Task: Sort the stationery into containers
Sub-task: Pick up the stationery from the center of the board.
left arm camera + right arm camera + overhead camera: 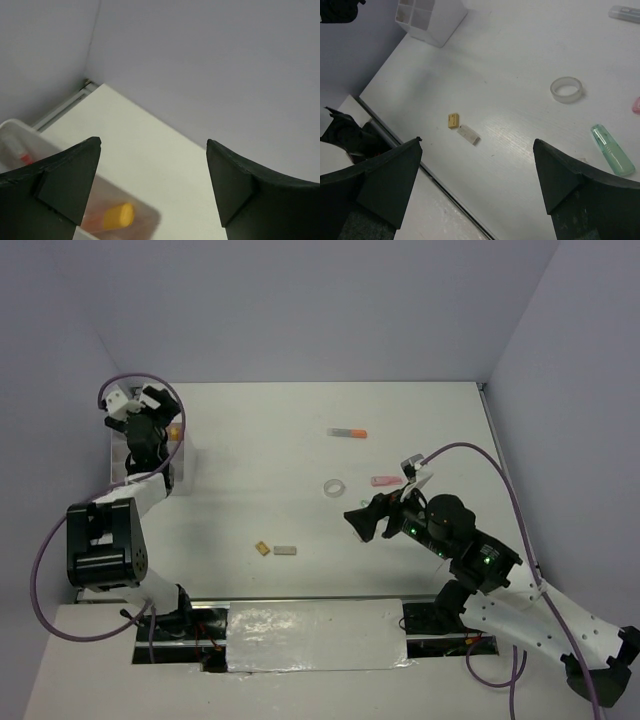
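My left fingers [60, 185] stand apart over the container [437, 25] at the left of the bench [250, 440]; it already holds an orange-capped marker [112, 217]. Unsorted, in my judgement: tan eraser [262, 548], grey eraser [285, 551], tape ring [334, 486], orange marker [347, 432], pink item [385, 481], green marker [612, 156]. My right fingers [375, 185] hover apart, empty.

ROBOTICS LAB TEST CELL: A white table [260, 450] is closed in by plain grey-lilac walls [300, 310], and a left arm [100, 540] and right arm [480, 565] (both trailing purple cables [468, 446]) are bolted at its near edge.
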Robot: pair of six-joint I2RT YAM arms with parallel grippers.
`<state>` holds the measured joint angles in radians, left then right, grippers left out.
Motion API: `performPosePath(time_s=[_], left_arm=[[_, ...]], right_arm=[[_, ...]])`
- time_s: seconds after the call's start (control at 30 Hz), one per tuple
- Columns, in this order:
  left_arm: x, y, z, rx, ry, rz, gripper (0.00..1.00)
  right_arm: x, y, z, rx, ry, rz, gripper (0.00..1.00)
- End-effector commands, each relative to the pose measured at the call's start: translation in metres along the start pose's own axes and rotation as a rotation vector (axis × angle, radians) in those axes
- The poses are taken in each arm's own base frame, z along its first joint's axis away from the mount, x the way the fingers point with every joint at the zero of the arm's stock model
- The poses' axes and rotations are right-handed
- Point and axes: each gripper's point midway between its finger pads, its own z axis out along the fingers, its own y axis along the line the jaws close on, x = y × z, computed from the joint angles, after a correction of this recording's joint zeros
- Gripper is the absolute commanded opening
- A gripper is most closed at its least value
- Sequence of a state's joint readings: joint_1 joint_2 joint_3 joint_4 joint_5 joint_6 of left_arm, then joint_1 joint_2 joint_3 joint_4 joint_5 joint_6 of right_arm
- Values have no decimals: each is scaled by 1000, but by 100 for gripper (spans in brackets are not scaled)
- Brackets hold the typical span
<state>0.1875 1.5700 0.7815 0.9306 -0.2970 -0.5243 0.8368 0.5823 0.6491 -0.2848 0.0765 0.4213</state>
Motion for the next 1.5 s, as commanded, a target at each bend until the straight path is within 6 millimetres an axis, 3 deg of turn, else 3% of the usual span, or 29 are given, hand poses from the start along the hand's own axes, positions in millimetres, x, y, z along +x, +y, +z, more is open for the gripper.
performPosePath(time_s=[0.0, 0.1, 0.13, 0.2, 0.23, 0.3, 0.4, 0.43, 0.47, 0.5, 0.53, 0.57, 0.6, 0.63, 0.67, 0.7, 0.73, 0.77, 0.8, 0.83, 0.87, 0.9, 1.0, 1.1, 1.13, 1.17, 1.23, 1.47], left_arm=[[-71, -62, -5, 99, -135, 17, 99], [-80, -106, -16, 158, -110, 74, 99], [-76, -135, -22, 205, -69, 92, 99], [-64, -163, -28, 250, 0, 133, 99], [-48, -190, -38, 310, 89, 159, 99], [-27, -215, -56, 412, 159, 185, 99], [16, -266, -104, 625, 256, 239, 99], [24, -274, -112, 646, 284, 250, 99], [54, -275, -119, 658, 378, 287, 99], [58, -299, -131, 728, 398, 288, 99], [68, -311, -139, 794, 421, 337, 99], [102, -318, -153, 887, 511, 392, 99], [99, -342, -161, 994, 509, 407, 99], [134, -346, -166, 1102, 568, 480, 99], [152, -349, -191, 1257, 671, 490, 99], [172, -361, -183, 1349, 664, 565, 99], [152, -374, -186, 1410, 634, 577, 99], [166, -390, -175, 1445, 637, 594, 99], [186, -381, -173, 1445, 706, 643, 99], [225, -372, -168, 1445, 774, 669, 99], [212, -391, -155, 1460, 709, 682, 99], [246, -377, -150, 1443, 766, 719, 99], [262, -387, -135, 1440, 688, 707, 99], [287, -383, -134, 1448, 696, 672, 99], [309, -377, -136, 1459, 734, 663, 99], [306, -385, -132, 1460, 714, 651, 99], [327, -382, -135, 1467, 745, 632, 99], [359, -378, -145, 1424, 774, 691, 99]], right_arm=[[-30, 7, -8, -6, -91, 4, 100], [-37, 3, -14, 17, -119, 13, 100], [-39, 1, -18, 31, -126, 17, 100], [-46, -4, -24, 65, -152, 31, 100], [-47, -7, -29, 82, -156, 38, 100], [-55, -11, -38, 111, -183, 49, 100], [-62, -18, -58, 153, -204, 68, 100], [-64, -19, -62, 159, -211, 71, 100], [-66, -20, -66, 164, -215, 68, 100], [-66, -21, -69, 168, -220, 66, 100], [-64, -22, -70, 173, -212, 60, 100], [-62, -24, -71, 178, -206, 50, 100], [-62, -24, -71, 177, -205, 45, 100], [-60, -24, -71, 173, -197, 41, 100], [-56, -24, -70, 169, -188, 37, 100], [-52, -22, -69, 149, -181, 26, 100], [-53, -20, -71, 138, -185, 28, 100], [-49, -20, -69, 130, -178, 23, 100], [-49, -19, -70, 118, -183, 22, 100], [-47, -17, -69, 106, -179, 21, 100], [-44, -18, -67, 107, -173, 20, 100], [-41, -14, -65, 84, -165, 24, 100], [-38, -9, -61, 53, -154, 27, 100], [-34, -4, -56, 28, -127, 30, 100], [-34, -3, -56, 22, -126, 31, 100], [-33, -1, -56, 12, -122, 28, 100], [-34, 1, -57, 2, -121, 27, 100], [-37, 6, -60, -19, -124, 15, 100]])
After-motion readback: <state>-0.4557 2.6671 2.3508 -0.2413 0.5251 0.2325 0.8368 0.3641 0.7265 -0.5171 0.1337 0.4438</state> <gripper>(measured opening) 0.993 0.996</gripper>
